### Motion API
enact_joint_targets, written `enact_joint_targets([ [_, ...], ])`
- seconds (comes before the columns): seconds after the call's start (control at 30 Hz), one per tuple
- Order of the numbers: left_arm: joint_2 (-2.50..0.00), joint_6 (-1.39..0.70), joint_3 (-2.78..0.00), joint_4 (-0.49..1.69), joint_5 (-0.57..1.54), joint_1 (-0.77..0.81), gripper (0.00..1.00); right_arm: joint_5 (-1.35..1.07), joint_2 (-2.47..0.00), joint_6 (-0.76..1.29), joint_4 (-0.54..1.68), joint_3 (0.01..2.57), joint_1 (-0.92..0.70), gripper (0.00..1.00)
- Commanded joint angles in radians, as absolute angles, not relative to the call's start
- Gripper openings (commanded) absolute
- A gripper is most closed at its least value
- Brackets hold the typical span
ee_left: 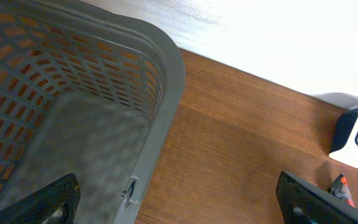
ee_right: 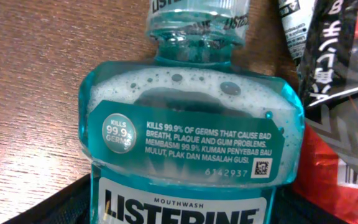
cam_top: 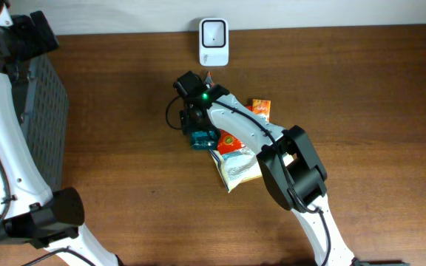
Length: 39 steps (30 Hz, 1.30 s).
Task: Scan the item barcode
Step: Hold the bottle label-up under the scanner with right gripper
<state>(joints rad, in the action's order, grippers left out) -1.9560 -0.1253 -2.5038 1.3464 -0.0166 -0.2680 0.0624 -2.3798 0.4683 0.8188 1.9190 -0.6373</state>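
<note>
The desk (cam_top: 124, 148) is dark brown wood with grain running across it, and a pale wall borders its far edge.

At the far left stands one grey slotted basket (ee_left: 166, 68), its rim near the left pincer (ee_left: 179, 205). That pincer's two black fingertips (ee_left: 55, 199) stand wide apart with nothing between them, over the basket's edge and bare wood.

Further right, against the wall, sits one white scanner (cam_top: 213, 41).

Below it, near the middle of the desk, is the one mouthwash bottle (ee_right: 191, 143), teal and clear, with foam under its shoulder. The right pincer (cam_top: 197, 127) is down over it. Dark finger shapes flank the bottle's lower corners in the right wrist view, but I cannot tell whether they press on it. In that view the bottle's long axis runs up the frame, with the cap at the top edge and the brand label at the bottom. The printed face, with a small square code, is turned to the camera and wood shows behind it. From overhead the pincer covers most of the bottle, so its heading on the desk cannot be read.

To the right lie three packets: a small orange packet (cam_top: 261, 109), a red packet (cam_top: 231, 142) touching the bottle, and a pale packet (cam_top: 239, 170) partly under the right arm (cam_top: 294, 170).
</note>
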Motion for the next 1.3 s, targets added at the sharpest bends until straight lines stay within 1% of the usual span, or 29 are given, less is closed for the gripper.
enact_joint_targets([
  [0.0,-1.948,-0.134,-2.505,1.348,-0.010,-0.271,0.99,0.064,-2.402,0.472,0.802,1.880,-0.641,0.81],
  [0.23,-1.948,-0.134,-2.505,1.348,-0.010,-0.271,0.99,0.055,-2.402,0.472,0.801,1.877,-0.641,0.82],
  [0.27,-1.948,-0.134,-2.505,1.348,-0.010,-0.271,0.99,0.055,-2.402,0.472,0.804,1.877,-0.641,0.88],
  [0.3,-1.948,-0.134,-2.505,1.348,-0.010,-0.271,0.99,0.056,-2.402,0.471,0.805,1.877,-0.641,0.90],
  [0.37,-1.948,-0.134,-2.505,1.348,-0.010,-0.271,0.99,0.056,-2.402,0.471,0.808,1.877,-0.641,0.89],
  [0.4,-1.948,-0.134,-2.505,1.348,-0.010,-0.271,0.99,0.057,-2.402,0.471,0.808,1.877,-0.641,0.81],
  [0.43,-1.948,-0.134,-2.505,1.348,-0.010,-0.271,0.99,0.060,-2.402,0.471,0.809,1.877,-0.640,0.70],
  [0.47,-1.948,-0.134,-2.505,1.348,-0.010,-0.271,0.99,0.062,-2.402,0.471,0.810,1.877,-0.640,0.64],
  [0.5,-1.948,-0.134,-2.505,1.348,-0.010,-0.271,0.99,0.064,-2.402,0.471,0.812,1.877,-0.640,0.62],
  [0.73,-1.948,-0.134,-2.505,1.347,-0.010,-0.271,0.99,0.060,-2.397,0.472,0.820,1.886,-0.641,0.62],
  [0.87,-1.948,-0.134,-2.505,1.348,-0.010,-0.271,0.99,0.064,-2.386,0.471,0.863,1.925,-0.640,0.61],
  [1.03,-1.948,-0.134,-2.505,1.348,-0.010,-0.271,0.99,0.114,-2.383,0.466,0.947,2.032,-0.640,0.60],
  [1.27,-1.948,-0.134,-2.505,1.348,-0.010,-0.271,0.99,0.125,-2.383,0.422,0.986,2.147,-0.630,0.59],
])
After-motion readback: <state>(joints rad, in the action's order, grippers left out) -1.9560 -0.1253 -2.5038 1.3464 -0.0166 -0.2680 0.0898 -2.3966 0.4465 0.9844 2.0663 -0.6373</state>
